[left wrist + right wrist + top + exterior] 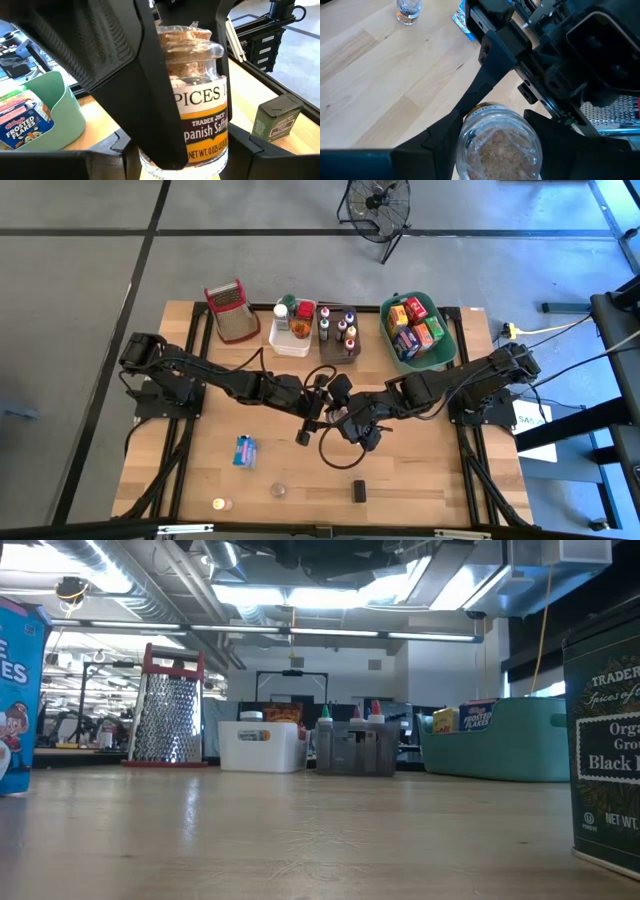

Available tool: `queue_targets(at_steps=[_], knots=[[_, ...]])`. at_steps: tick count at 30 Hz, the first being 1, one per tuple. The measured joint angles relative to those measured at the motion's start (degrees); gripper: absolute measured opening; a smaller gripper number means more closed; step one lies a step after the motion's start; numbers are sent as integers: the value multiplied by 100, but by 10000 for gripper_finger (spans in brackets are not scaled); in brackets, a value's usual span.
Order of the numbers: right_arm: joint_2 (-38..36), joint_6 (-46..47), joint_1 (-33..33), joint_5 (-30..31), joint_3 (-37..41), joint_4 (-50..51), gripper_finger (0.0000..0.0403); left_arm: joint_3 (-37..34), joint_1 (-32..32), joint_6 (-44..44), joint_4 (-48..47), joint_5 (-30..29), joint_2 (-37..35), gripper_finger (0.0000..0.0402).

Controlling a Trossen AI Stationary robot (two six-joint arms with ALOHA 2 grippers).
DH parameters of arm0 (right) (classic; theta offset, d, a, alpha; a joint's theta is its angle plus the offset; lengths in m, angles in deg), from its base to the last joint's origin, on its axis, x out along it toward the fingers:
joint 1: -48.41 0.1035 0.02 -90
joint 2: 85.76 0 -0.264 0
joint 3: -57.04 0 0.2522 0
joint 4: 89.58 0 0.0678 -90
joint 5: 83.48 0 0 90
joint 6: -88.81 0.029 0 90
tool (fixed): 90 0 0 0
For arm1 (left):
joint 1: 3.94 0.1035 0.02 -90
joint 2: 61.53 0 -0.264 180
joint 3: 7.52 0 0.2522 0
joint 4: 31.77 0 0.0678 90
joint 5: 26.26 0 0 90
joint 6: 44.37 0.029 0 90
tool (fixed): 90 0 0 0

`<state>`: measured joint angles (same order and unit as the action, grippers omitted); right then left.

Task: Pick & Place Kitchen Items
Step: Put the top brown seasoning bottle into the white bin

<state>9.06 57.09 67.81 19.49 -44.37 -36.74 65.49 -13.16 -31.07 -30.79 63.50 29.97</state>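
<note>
A small glass saffron jar [200, 100] with a cork top and a white, brown and orange label hangs above the table's middle, between both grippers. My left gripper [182, 157] comes from the table's left and is shut on it low down. My right gripper [497, 145] reaches in from the table's right, slanting down, and is part open around it higher up. In the high view the two meet at mid-table, left gripper [322, 395] beside right gripper [352, 420], and the jar shows partly between them. The low view shows only a bit of my left gripper, at the top edge. My left gripper pinches the jar's lower part [150, 162], near its base, between its two fingers, one on each side. It comes nearly level from the table's left. The jar stands upright, clear of the table. My right gripper is part open around the jar's upper part, one finger on each side. It slants down from the table's right. The jar stays upright and lifted clear.
On the table lie a dark green tin [358, 491], a blue box [244, 450], a little glass jar [279, 491] and a small round jar [219, 504]. Along the far edge stand a red-rimmed metal grater [230, 310], a white bin [291, 330], a grey bin [338, 332] and a green bin [445, 345].
</note>
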Motion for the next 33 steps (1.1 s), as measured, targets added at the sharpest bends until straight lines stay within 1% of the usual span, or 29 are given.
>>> queue_targets(at_steps=[5, 14, 17, 20, 24, 27, 31, 33], knots=[[0, 11, 0, 7, 0, 22, 219, 0, 1, 0, 7, -2, 0, 185], [0, 534, -2, 31, 0, -199, 265, 0, 0, -2, 60, 28, 0, 185], [0, 510, -7, 31, 0, -228, 277, 0, 9, 4, 77, -15, 0, 183], [0, 453, 0, 20, 0, -225, 279, 0, 9, 2, 80, -17, 0, 183], [-9, -75, 70, 59, 0, -274, 276, 0, 8, 22, 83, -15, 0, 185], [-40, -213, 161, 387, -21, -457, 274, 8, -7, 35, 137, -2, -2, 183], [-186, -158, 381, 989, -161, -606, 273, 37, -2, 57, 207, -40, -74, 184], [-307, -77, 539, 1167, -175, -791, 273, 33, -2, 61, 189, -43, -106, 185]])
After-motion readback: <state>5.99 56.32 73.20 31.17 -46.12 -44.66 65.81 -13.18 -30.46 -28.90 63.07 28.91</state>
